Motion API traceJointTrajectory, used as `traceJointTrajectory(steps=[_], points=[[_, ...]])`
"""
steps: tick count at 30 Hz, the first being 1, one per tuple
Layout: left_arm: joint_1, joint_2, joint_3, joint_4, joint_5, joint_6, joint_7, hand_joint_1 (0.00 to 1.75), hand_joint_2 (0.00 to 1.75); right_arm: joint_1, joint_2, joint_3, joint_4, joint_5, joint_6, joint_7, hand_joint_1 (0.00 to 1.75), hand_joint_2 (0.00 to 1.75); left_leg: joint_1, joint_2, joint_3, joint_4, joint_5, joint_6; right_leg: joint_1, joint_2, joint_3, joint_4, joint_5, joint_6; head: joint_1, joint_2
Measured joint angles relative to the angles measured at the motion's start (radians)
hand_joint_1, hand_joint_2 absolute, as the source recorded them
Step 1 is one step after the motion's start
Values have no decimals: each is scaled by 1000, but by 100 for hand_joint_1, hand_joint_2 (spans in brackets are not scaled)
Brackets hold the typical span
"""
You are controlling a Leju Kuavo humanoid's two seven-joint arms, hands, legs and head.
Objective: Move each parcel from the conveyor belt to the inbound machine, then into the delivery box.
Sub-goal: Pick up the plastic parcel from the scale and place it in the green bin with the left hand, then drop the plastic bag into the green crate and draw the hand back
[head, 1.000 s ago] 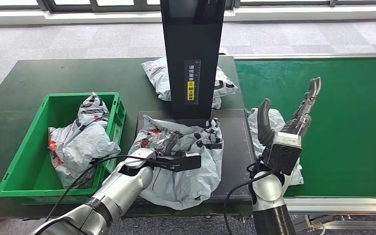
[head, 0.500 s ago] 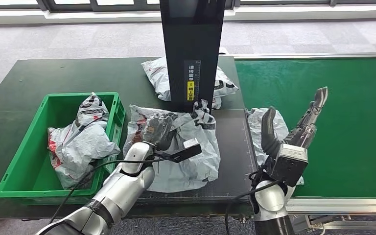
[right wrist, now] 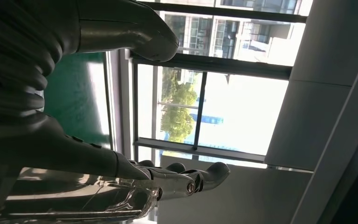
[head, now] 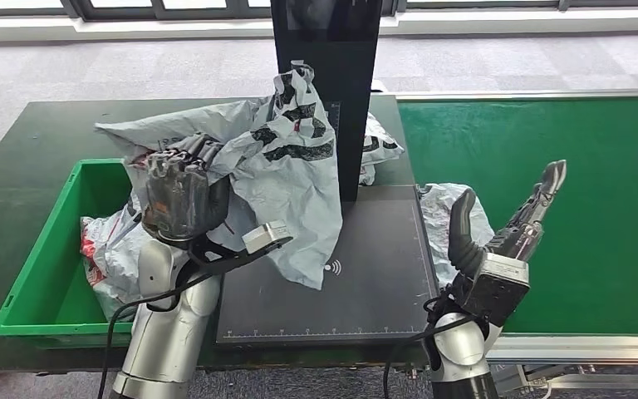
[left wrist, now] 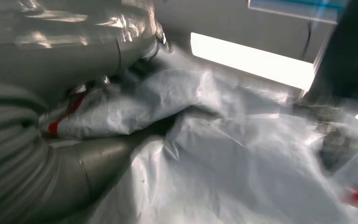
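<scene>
The grey parcel [head: 287, 166] is up in the air, bunched in the left hand [head: 184, 195] above the far left corner of the inbound machine's black plate [head: 357, 283], its loose tail draping down toward the plate and its top flopping against the machine's dark column [head: 326, 83]. The left wrist view shows the thumb and fingers clamped on crumpled plastic [left wrist: 135, 107], so the hold is on a fold of bag, not on whatever is inside. That, to my eye, is the first risk: slick film could slide out of the fingers partway across. The green delivery box [head: 25, 274] sits at about nine o'clock from the hand, already holding another parcel [head: 116, 249], and the dangling tail could snag the box's near wall or land half over the rim. The trailing cable under the wrist might also catch a fold. Off at three o'clock the right hand [head: 511, 233] is empty with fingers spread, raised over the edge of the green conveyor belt [head: 590, 208], just beside the next parcel [head: 440, 220]; if it drops early it could nudge that bag. One more parcel [head: 378, 145] lies behind the column at twelve o'clock.
</scene>
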State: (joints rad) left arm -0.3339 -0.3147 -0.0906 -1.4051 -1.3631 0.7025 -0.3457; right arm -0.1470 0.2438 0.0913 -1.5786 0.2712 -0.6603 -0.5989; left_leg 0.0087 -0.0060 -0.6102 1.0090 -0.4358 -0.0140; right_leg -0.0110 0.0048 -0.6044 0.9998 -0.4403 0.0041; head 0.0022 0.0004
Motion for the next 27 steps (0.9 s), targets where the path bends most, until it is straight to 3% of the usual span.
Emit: traceJointTrajectory(steps=[6, 12, 18, 27], points=[[26, -14, 91, -242, -7, 0, 10, 175, 175, -7, 0, 2, 16, -19, -9, -16, 0, 175, 0, -1, 0, 0, 0, 0, 1, -1, 0, 0, -1, 0, 0, 0], [32, -14, 133, -321, -22, 0, 40, 175, 175, -11, 0, 4, 23, -20, -9, -17, 0, 175, 0, -1, 0, 0, 0, 0, 1, -1, 1, 0, -1, -1, 0, 0], [-39, 7, 316, -229, -78, -3, 226, 175, 175, -15, 0, 16, 22, -11, -1, -11, 0, 175, 0, 0, 1, 0, 1, -1, 2, 0, 1, 0, 0, -1, 0, 0], [-111, 45, 596, -87, -97, -3, 215, 175, 175, -16, 0, 30, 21, 6, 5, 3, 0, 175, 0, -1, 1, 0, 1, -2, 3, 0, 1, 1, -1, -2, 0, 0]])
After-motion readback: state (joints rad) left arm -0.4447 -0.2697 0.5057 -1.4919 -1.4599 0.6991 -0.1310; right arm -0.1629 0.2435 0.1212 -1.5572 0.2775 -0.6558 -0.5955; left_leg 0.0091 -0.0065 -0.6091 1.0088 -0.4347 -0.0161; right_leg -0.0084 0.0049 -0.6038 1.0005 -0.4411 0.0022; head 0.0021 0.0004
